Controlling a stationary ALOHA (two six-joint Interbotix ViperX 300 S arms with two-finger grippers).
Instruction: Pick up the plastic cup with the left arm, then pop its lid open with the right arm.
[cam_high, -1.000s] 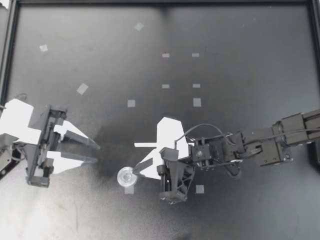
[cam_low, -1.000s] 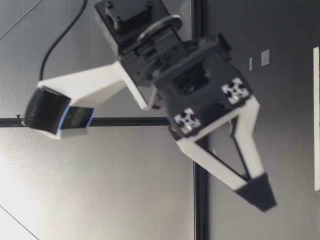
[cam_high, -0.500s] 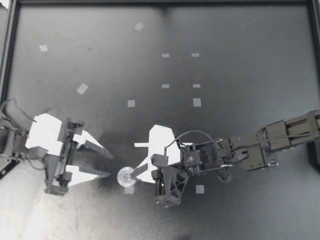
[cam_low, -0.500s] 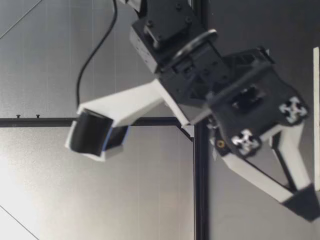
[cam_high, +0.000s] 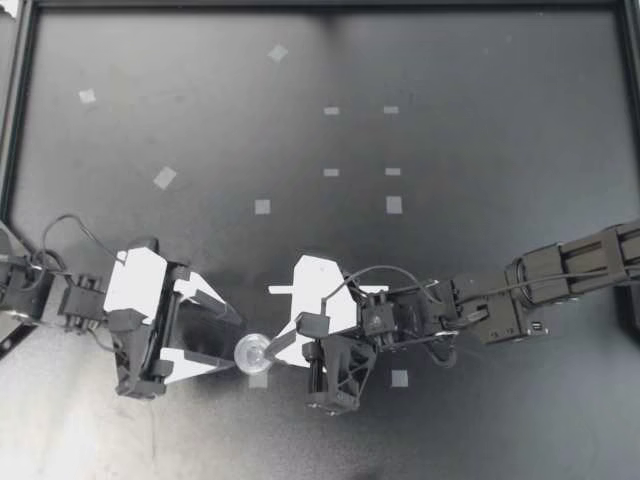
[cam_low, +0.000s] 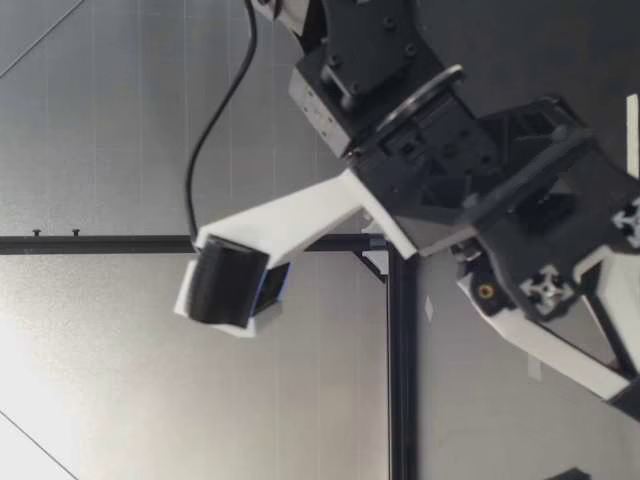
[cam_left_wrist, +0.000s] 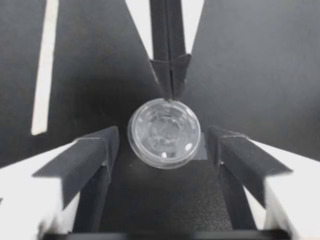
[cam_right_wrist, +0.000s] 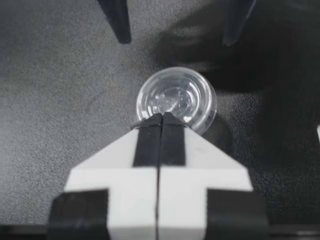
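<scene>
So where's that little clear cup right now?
In the top view the clear cup lies left of centre on the table, just beyond the open fingertips of the left tool, with the shut tip of the right tool at its rim.

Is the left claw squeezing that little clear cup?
No, the clear cup sits just ahead of the left gripper's open fingertips.
</scene>
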